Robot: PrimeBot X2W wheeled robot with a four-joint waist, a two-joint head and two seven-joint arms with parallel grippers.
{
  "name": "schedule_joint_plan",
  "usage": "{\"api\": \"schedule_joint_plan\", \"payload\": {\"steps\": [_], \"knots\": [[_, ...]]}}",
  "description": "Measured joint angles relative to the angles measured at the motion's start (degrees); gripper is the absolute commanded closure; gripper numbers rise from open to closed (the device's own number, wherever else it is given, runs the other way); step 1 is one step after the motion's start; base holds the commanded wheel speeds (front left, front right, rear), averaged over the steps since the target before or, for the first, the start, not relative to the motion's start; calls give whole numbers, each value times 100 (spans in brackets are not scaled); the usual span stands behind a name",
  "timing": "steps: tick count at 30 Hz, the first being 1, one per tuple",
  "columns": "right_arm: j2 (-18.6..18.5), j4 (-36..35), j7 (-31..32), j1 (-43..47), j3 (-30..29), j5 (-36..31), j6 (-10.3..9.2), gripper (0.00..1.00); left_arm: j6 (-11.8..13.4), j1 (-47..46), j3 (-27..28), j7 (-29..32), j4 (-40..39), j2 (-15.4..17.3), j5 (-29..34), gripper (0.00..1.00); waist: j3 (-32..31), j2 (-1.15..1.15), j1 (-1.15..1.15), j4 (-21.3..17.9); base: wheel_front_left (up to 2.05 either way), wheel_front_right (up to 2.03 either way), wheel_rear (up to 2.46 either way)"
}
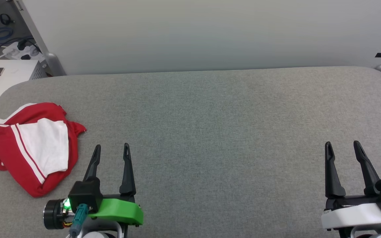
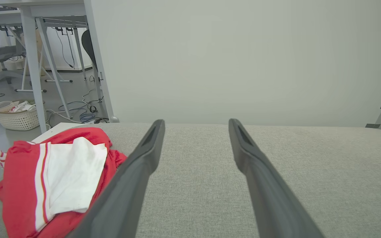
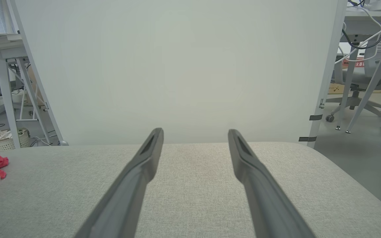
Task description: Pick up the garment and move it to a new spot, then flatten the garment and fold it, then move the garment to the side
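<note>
Your left gripper [image 1: 112,145] and right gripper [image 1: 342,143] hung low in frame, fingers released, since the garment [image 1: 28,148] lay crumpled, ungrasped, at left

The head view looks steeply down from above the near edge of the grey tabletop [image 1: 210,109], facing the pale panel [image 1: 210,33] behind it, with the left hand [image 1: 112,145] and right hand [image 1: 342,142] close at the bottom. Each wrist view sits low over the tabletop, looking nearly level along its own hand toward that panel. All three share the shirt [image 1: 31,148] at the tabletop's left end, largest in the left wrist view.
</note>
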Motion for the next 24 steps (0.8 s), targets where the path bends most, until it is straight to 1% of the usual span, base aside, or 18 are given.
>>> {"api": "schedule_joint_plan", "payload": {"steps": [7, 24], "knots": [[0, -37, -60, 46, -18, 33, 0, 0, 49, 1, -45, -98, 45, -1, -44, 0, 7, 0, 0, 35, 0, 0, 0], [0, -36, -62, 83, -19, 42, 0, 0, 54, 1, -58, -99, 80, -2, -51, 0, -13, 0, 0, 81, 0, 0, 0]]}}
